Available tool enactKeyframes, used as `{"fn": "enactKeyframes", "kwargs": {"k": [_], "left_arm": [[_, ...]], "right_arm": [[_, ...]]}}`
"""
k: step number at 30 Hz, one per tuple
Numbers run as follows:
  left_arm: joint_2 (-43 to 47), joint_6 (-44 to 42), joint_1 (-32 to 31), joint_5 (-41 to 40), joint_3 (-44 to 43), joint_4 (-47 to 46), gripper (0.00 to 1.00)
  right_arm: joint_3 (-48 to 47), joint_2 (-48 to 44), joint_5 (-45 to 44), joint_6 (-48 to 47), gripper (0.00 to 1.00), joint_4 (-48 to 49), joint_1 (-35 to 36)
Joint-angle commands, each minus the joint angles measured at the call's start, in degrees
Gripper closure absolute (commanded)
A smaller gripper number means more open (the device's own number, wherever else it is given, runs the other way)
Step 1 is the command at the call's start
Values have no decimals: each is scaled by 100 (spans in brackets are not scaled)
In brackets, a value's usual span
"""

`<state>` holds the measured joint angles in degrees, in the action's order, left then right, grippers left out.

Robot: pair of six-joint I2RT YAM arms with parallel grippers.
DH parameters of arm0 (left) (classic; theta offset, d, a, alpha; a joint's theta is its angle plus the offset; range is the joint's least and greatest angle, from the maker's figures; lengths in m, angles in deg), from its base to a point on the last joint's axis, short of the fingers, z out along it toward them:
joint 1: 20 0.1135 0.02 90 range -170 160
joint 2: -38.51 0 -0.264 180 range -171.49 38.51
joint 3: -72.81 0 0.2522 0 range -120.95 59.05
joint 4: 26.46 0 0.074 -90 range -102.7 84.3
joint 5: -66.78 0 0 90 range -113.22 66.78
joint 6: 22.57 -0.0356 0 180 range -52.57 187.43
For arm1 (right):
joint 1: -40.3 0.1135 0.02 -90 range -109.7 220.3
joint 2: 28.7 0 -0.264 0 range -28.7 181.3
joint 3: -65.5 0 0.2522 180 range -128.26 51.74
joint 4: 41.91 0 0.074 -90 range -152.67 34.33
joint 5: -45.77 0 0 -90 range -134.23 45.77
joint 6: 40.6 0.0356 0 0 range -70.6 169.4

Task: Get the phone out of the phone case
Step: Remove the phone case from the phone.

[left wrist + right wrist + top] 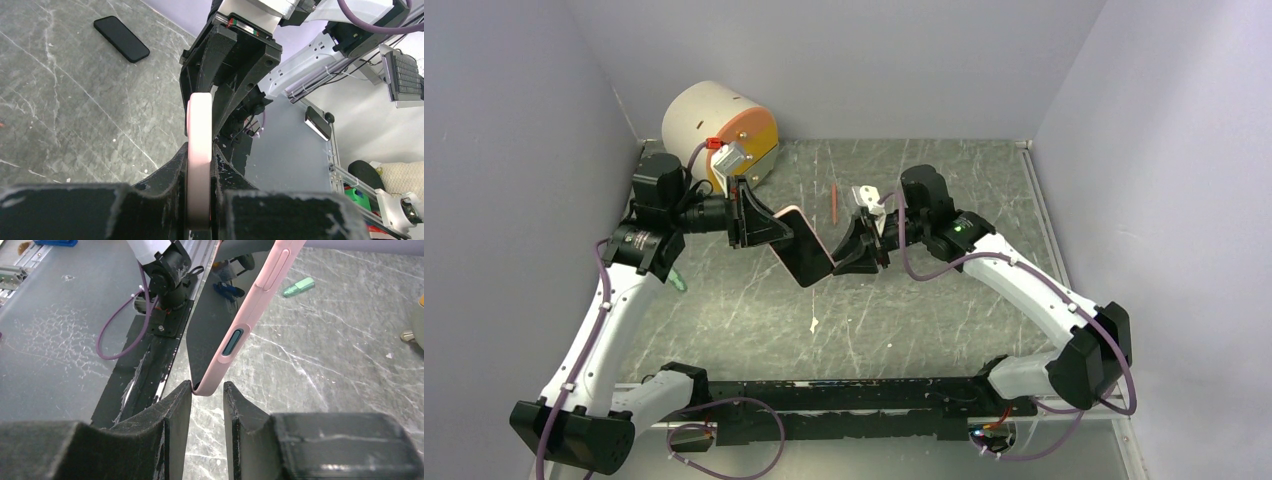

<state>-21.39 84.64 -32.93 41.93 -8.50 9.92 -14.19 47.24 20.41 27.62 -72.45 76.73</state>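
1. As I read the top cam, phone [804,255] sits in its pink case [256,292], held off the table [924,320] near mid, betw. the two arms. Dark screen faces up toward that cam; long axis slants far-left to near-right.
2. Holding it: L gripper [764,228], closed on case at the far-left end. L wrist cam shows the pink edge pinched betw. both fingers [165,185], no gap either side.
3. At the other end: R gripper [207,400], jaws apart, straddling the near-right corner of case. One finger [175,410] touches the corner on the screen side; the other has a visible gap to the pink back. Not clamped, as far as I can see.
4. Side of case toward R wrist cam: one long raised strip + one oval grey button, both set in the pink rim.
5. Far-left corner of table: drum [714,125], white w/ orange face, behind L arm.
6. Far side of phone, apart from it: pen [834,203], red, thin, flat on table.
7. Beyond case in R wrist view: green bit [298,286] on table; type n/k.
8. L wrist view only: black slab [121,38], phone-shaped, flat on table, well apart from both grippers. I can't place it on top cam.
9. Near side of phone: white speck [813,323] on table.
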Motion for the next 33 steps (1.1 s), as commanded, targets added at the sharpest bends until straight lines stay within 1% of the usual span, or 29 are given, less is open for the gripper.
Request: {"fn": "enactKeyframes", "kwargs": {"k": [1,5,8,11,15,20,22,25,29,33], "left_arm": [[10,-72,10,353,-311,-198,98],[33,17,10,398,-282,-279,97],[12,156,10,514,-257,-427,97],[-36,358,14,718,-229,-639,97],[-88,503,10,915,-244,-806,97],[-163,494,10,1120,-324,-741,97],[-203,458,10,1185,-352,-677,97],[-231,362,10,1218,-398,-525,97],[-275,412,10,1312,-395,-580,98],[-332,401,10,1404,-408,-554,98]], "right_arm": [[-273,13,107,-113,67,39,23],[-324,62,86,-270,72,-120,36],[-390,119,100,-502,79,-324,57],[-448,164,120,-1015,86,-665,75],[-481,159,44,-1699,100,-962,123],[-693,228,-246,-2080,100,-1172,191],[-803,281,-453,-2417,100,-1419,267],[-931,359,-861,-2624,100,-1658,345],[-1190,503,-1435,-3076,100,-2113,467],[-1217,501,-1995,-3420,100,-2220,658]]}}
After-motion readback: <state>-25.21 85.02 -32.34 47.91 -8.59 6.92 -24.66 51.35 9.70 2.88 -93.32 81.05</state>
